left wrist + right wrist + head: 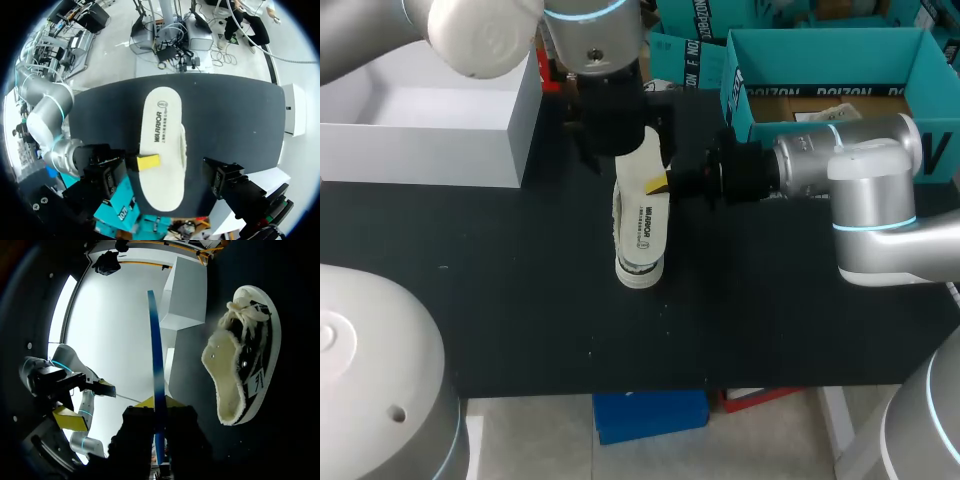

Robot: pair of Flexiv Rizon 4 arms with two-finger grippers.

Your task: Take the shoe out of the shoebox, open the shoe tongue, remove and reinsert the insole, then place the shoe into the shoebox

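Observation:
A white insole (645, 235) with a blue underside hangs flat over the table's middle, pinched at one long edge by my right gripper (670, 182), which comes in from the right. In the right wrist view the insole (157, 370) shows edge-on, clamped in that gripper (159, 407). Under it the black-and-white laced shoe (245, 355) stands upright on the black table; only its edge (618, 225) shows from above. My left gripper (167, 175) hovers over the insole (160, 135), fingers (107, 172) wide open on both sides without touching it.
The open teal shoebox (740, 95) stands at the back right, behind my right arm. A white box (430, 125) stands at the back left. The black table (520, 300) has free room toward its front and left.

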